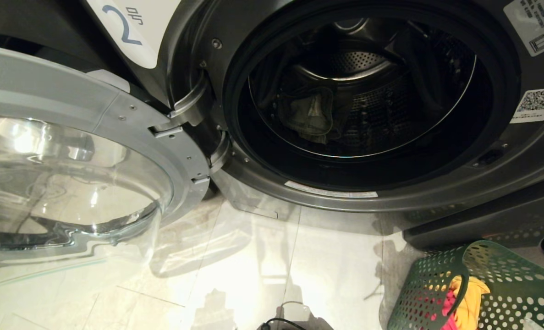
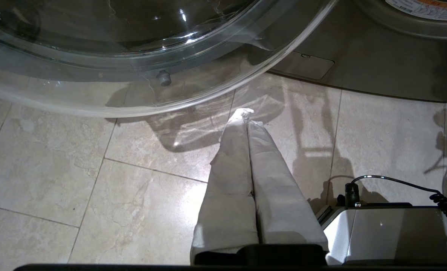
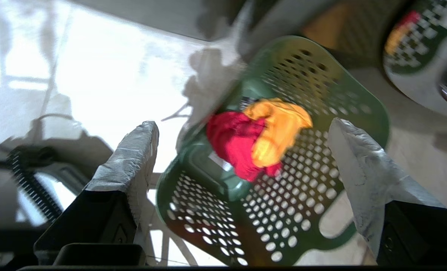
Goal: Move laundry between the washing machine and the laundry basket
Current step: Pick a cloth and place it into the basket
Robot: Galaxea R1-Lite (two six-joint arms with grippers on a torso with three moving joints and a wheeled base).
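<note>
At nine o'clock my left gripper (image 2: 247, 113) hangs closed and empty beneath the washer (image 1: 207, 91) door (image 1: 70, 183). A dark garment lies in the drum at twelve. At five, my right gripper (image 3: 242, 131) gapes empty above the basket (image 3: 321, 195) holding red and yellow clothes (image 3: 259, 141).

We face the washing machine (image 1: 368, 105), its door (image 1: 84, 156) swung open to our left over the floor (image 1: 262, 266); a garment (image 1: 310, 114) lies inside the drum, toward the back. The laundry basket (image 1: 505, 284) stands on the floor at lower right, before the machine, with two garments (image 3: 261, 139) in it, side by side and touching
</note>
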